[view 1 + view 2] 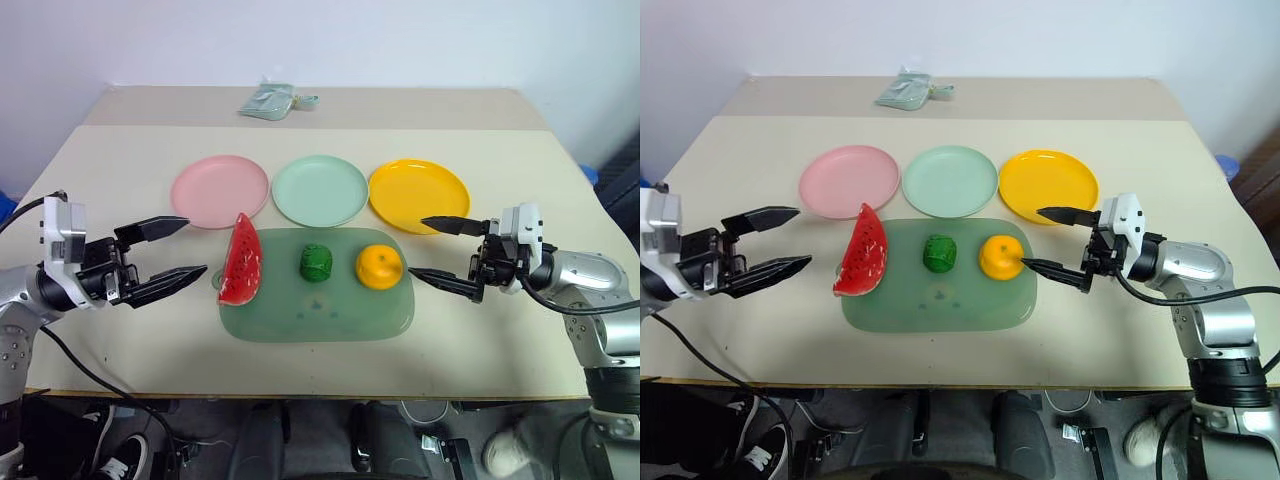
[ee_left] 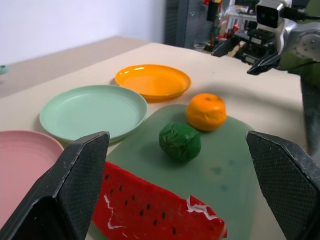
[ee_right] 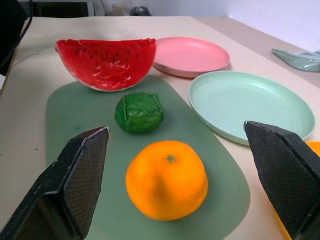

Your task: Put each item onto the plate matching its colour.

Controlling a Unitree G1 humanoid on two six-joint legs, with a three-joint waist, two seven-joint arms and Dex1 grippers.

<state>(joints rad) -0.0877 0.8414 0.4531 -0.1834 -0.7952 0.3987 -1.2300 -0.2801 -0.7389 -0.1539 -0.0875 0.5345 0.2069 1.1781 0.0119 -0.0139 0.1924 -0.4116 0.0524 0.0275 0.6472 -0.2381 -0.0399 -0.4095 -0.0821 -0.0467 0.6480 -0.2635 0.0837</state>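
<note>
Green board [image 1: 300,322], frame centre: watermelon wedge [image 1: 241,262], green lump [image 1: 316,262], orange [image 1: 379,266]. Above it: pink plate [image 1: 219,190], mint plate [image 1: 320,189], yellow plate [image 1: 418,195], all bare. Left gripper [image 1: 168,251], right gripper [image 1: 441,251]: fingers spread, holding nothing.

my fingers [image 2: 80,185]: black, matt, finely textured
plates [image 2: 152,80]: glossy smooth plastic
board [image 3: 75,115]: translucent, matt
lump [image 3: 139,112]: bumpy, shiny
orange [image 3: 166,186]: dimpled

Pink plate [image 2: 20,165] cut off at the left wrist view's edge; watermelon wedge [image 2: 150,205] runs off that view's bottom; yellow-orange plate [image 3: 312,150] only a sliver in the right wrist view, behind a finger; pale green packet [image 1: 270,101] at the far table edge too small to make out.
</note>
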